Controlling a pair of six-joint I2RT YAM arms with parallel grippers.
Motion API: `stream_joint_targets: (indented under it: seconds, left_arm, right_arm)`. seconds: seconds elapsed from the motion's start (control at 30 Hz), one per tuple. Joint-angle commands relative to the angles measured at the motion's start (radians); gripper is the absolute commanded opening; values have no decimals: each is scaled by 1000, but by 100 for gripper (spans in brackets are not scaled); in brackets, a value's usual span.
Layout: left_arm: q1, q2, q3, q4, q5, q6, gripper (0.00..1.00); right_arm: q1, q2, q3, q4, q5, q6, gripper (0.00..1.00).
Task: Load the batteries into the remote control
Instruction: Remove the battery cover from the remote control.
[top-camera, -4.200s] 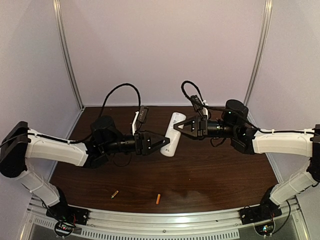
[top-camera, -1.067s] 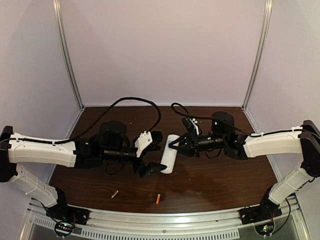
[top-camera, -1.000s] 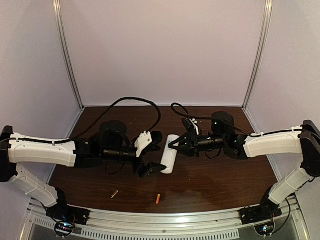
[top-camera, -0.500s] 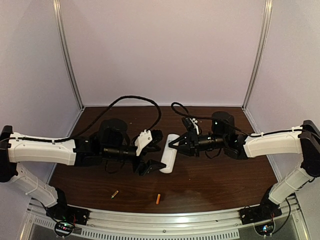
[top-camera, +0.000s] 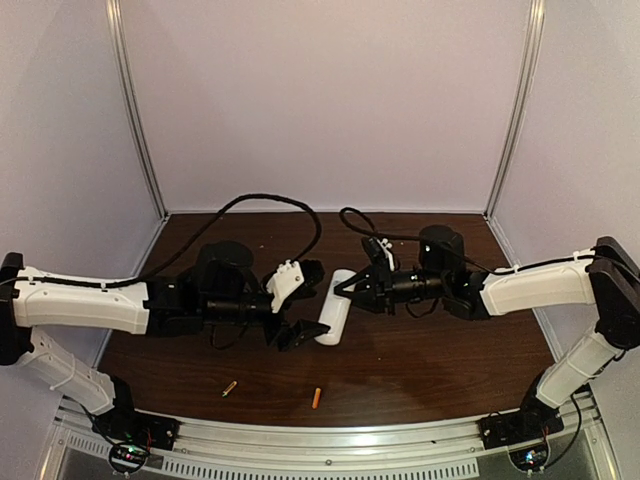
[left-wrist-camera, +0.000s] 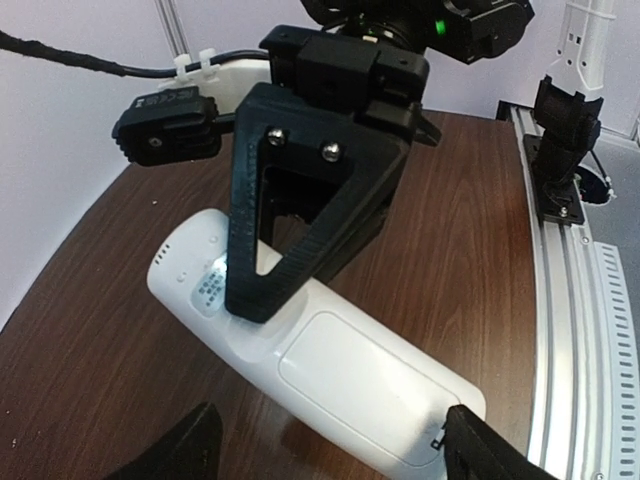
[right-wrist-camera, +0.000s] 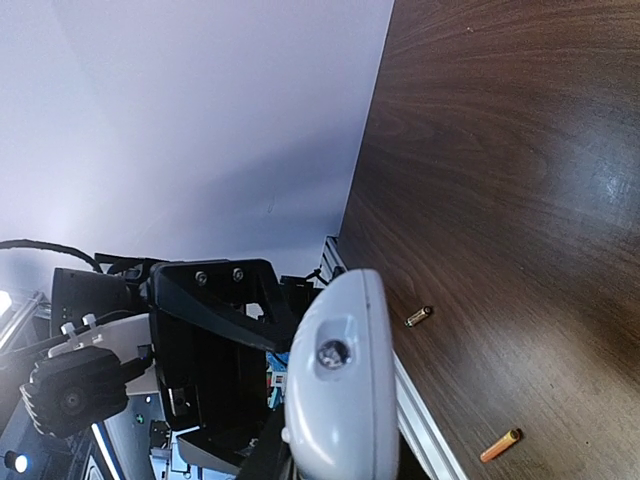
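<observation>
This is a robotics lab test cell. Plain pale walls (top-camera: 320, 100) box in a dark wood-grain table (top-camera: 430, 350) on three sides, joined by bare aluminium posts (top-camera: 135, 110) at 10 and 2 o'clock. At 6 o'clock a slotted aluminium rail (top-camera: 330, 440) carries the bolted bases of two white-and-black robot arms (top-camera: 80, 305). Loose black cables (top-camera: 268, 197) loop over the table. Small exposed circuit boards (top-camera: 126, 457) with lit indicator lights sit at 7 and 5 o'clock.
</observation>
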Motion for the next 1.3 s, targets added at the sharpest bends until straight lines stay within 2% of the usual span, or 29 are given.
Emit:
stream_joint_targets:
  seconds: [0.0,0.33,0.43,0.6,0.87,1.0,1.27]
  left_arm:
    - [9,-65,-32,139,-177,27,80]
    - [10,-100,-51,158,-206,23,80]
    - [9,-118,-68,140,-160,3,80]
    - [9,-145,-99,117,-4,-21,80]
    - [-6,-41,-41,107,-56,-195,83]
    - [-30,45,16,70,-84,-217,86]
    - [-34,131,78,45,-67,-254,86]
  right_arm:
    - [20,13,1,29,-40,25,0]
    - [10,11,-11,4,-15,22,0]
    - [-11,-4,-15,-38,12,-2,0]
    - [-34,-37,-8,-144,78,-61,0]
    - [-35,-58,-2,-185,162,-84,0]
    - [-35,-61,6,-211,182,-97,0]
    - [-35,-81,18,-279,230,-140,0]
